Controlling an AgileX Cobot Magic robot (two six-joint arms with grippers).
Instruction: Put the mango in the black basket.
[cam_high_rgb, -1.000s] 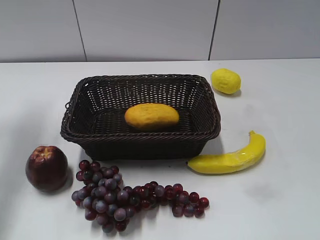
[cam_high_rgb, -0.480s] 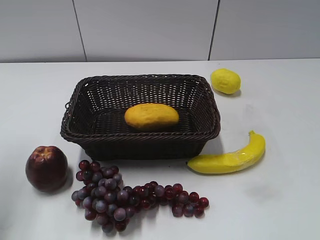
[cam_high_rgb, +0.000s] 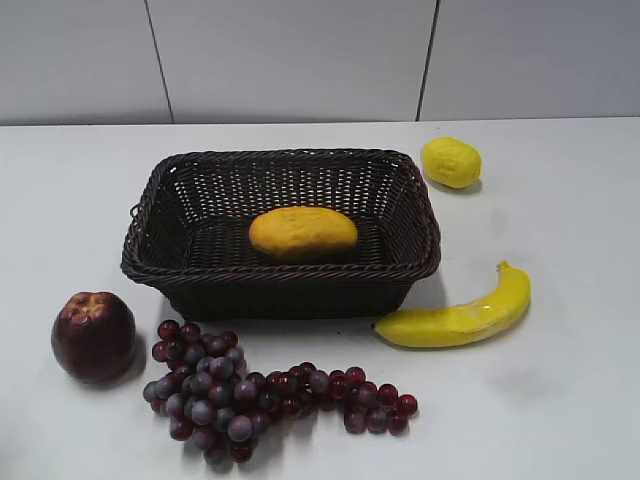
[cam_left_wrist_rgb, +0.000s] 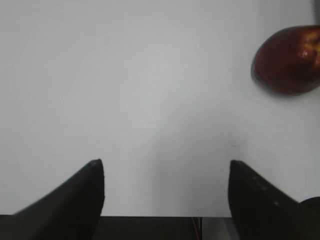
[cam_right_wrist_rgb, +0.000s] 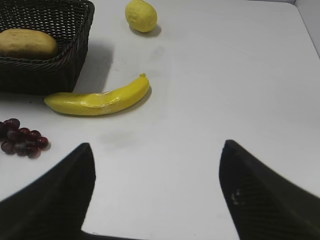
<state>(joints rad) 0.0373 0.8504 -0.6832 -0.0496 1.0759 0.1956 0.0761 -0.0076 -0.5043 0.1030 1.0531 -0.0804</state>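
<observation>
The yellow-orange mango (cam_high_rgb: 303, 233) lies inside the black basket (cam_high_rgb: 160, 190) at the table's middle. It also shows in the right wrist view (cam_right_wrist_rgb: 27, 42), inside the basket (cam_right_wrist_rgb: 75, 60) at the top left. My left gripper (cam_left_wrist_rgb: 165, 167) is open and empty over bare white table near the front edge. My right gripper (cam_right_wrist_rgb: 157, 147) is open and empty over bare table, below the banana. Neither gripper shows in the exterior view.
A lemon (cam_high_rgb: 451, 162) sits behind the basket's right corner. A banana (cam_high_rgb: 455, 315) lies to the basket's front right. Dark grapes (cam_high_rgb: 260, 395) lie in front of it. A dark red apple (cam_high_rgb: 93, 336) stands at the front left, also in the left wrist view (cam_left_wrist_rgb: 289, 60).
</observation>
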